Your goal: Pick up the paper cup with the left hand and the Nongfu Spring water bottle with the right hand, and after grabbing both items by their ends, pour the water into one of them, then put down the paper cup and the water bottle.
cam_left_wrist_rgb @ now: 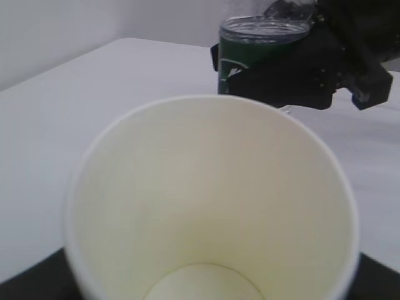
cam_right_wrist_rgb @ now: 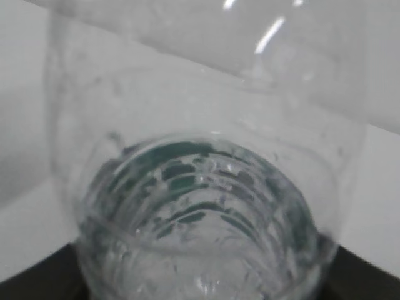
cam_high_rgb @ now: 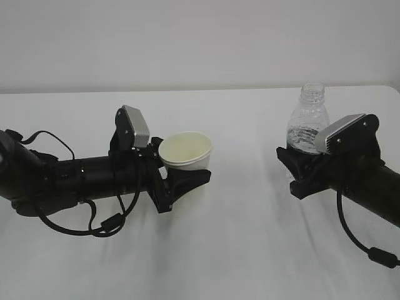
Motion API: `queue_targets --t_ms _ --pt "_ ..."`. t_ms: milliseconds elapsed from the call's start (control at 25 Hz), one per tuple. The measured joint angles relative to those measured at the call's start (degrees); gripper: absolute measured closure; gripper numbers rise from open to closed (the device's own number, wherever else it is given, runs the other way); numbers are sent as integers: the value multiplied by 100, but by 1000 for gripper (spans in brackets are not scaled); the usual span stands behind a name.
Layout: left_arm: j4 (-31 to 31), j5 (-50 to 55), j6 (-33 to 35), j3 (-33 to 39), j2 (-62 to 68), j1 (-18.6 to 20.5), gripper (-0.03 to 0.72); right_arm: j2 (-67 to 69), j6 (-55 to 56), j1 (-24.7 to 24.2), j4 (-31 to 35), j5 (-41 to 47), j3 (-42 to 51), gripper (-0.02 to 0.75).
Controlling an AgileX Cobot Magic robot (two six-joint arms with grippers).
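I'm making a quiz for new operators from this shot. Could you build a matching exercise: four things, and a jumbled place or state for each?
Things:
1. paper cup
2. water bottle
3. left end effector
4. table

States:
A. clear, ribbed, capless
B. closed around the cup
C. white, under both arms
D. cream inside, no liquid visible

Pairs: 1-D, 2-A, 3-B, 4-C

Soft, even light; both wrist views blurred close-up.
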Motion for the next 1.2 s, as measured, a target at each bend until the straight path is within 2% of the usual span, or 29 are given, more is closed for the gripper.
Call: queue_targets --t_ms 440,840,1200 --pt "14 0 0 0 0 -697 212 0 0 0 -500 0 0 300" --pt "195 0 -44 0 0 -957 214 0 -158 0 -1152 0 0 300" --pt "346 0 -44 0 0 -1162 214 0 -793 0 -1228 0 0 300"
